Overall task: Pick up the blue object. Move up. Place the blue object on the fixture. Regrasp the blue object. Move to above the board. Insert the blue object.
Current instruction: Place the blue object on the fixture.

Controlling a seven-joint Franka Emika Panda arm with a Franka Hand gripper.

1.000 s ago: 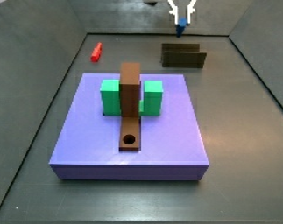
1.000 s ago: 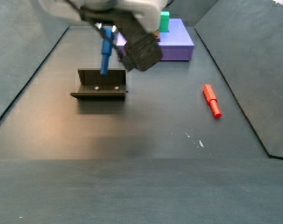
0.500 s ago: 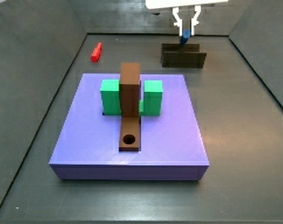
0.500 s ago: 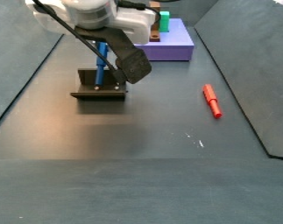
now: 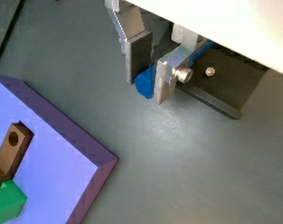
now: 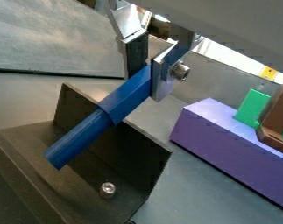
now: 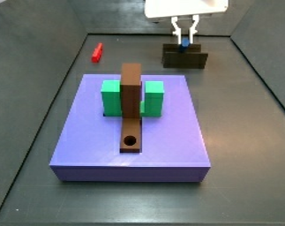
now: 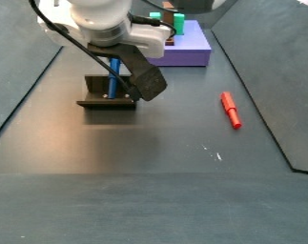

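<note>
Lower than half a second ago, your gripper has come down over the fixture, and the blue object has come down with it. Look first at the jaws: in both wrist views the two silver fingers are pressed against the upper end of the blue peg, pinching it between their dark pads. You can see in a wrist view that the peg slants down from the fingers into the dark fixture, its lower end lying against the holder's inner face, just above a small screw in the base plate. Whether the tip rests fully on the fixture you cannot tell from these views.

From a side view the peg shows as a blue stick running down from the gripper into the U-shaped fixture, with the arm's white body above it. In the far side view only a short blue bit of it shows between the fingers, right above the fixture's raised back.

Well apart from all this lies the board, lavender, carrying the long brown bar with its round hole near the end and two green blocks flanking the bar. A red peg lies on the floor, away from both gripper and fixture.
</note>
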